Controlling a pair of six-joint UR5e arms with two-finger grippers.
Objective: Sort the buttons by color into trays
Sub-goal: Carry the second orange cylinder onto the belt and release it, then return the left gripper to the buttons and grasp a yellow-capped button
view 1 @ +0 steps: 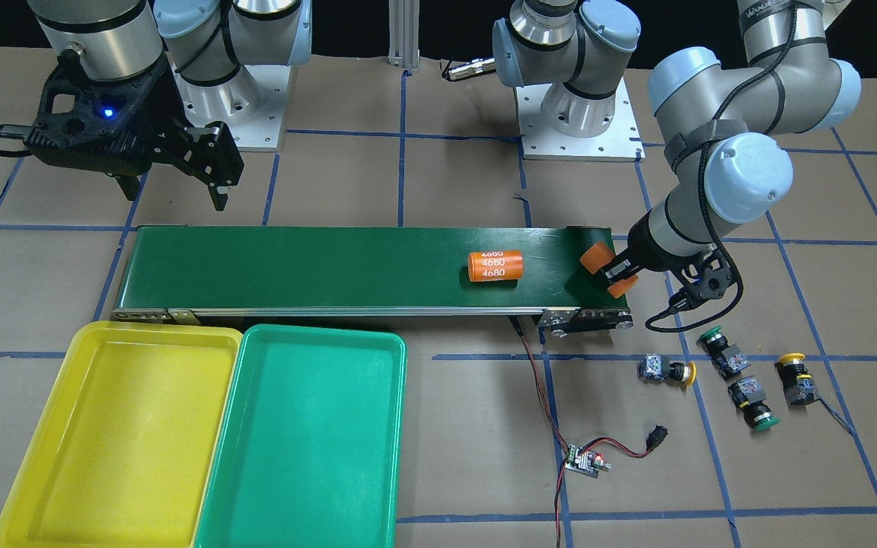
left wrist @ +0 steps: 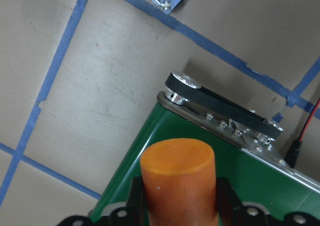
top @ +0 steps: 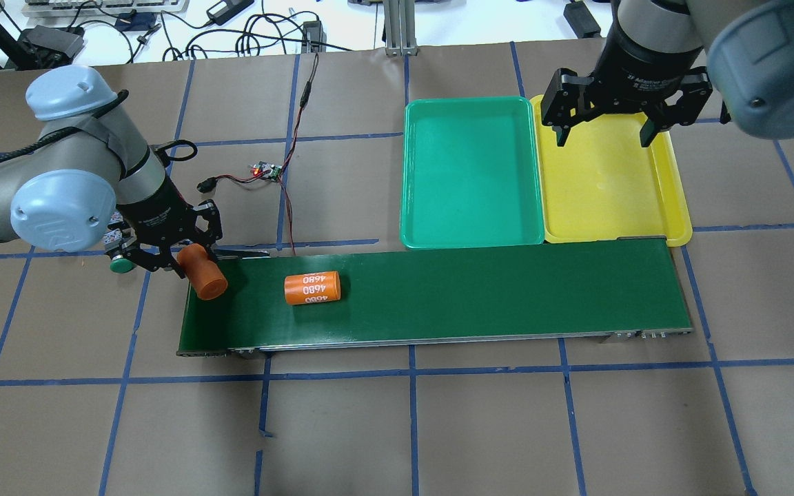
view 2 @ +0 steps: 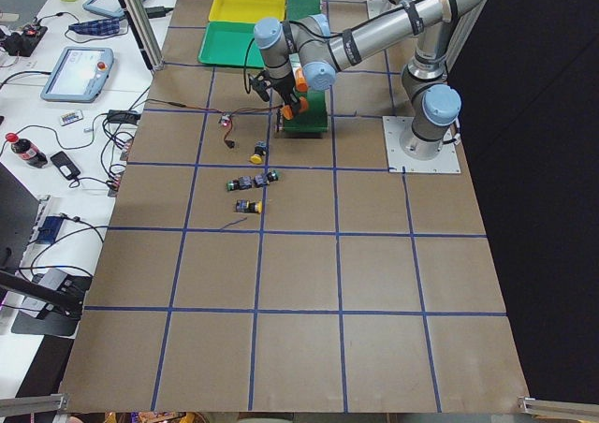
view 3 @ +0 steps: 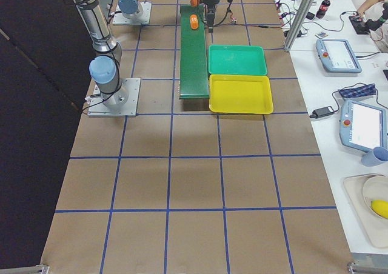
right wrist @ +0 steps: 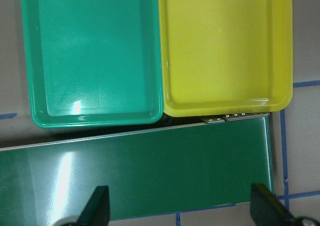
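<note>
The right gripper point(view 1: 176, 190) hangs spread above one end of the conveyor belt point(view 1: 332, 266), the yellow tray point(view 1: 153, 326) and green tray point(view 1: 324, 329) beside it hold no button yet, the left gripper point(view 1: 612, 272) pinches an orange cylinder point(view 1: 597, 257) over the other end, and all four buttons point(view 1: 722, 352) wait unsorted beyond.

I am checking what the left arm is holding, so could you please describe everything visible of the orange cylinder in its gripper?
The orange cylinder is plain, smooth and matte, plastic-looking, with a flat round end and no print showing. The left gripper is shut on its middle, one finger on each side, both ends sticking out. It is held tilted over the end of the green conveyor belt; whether it touches the belt cannot be told.
</note>
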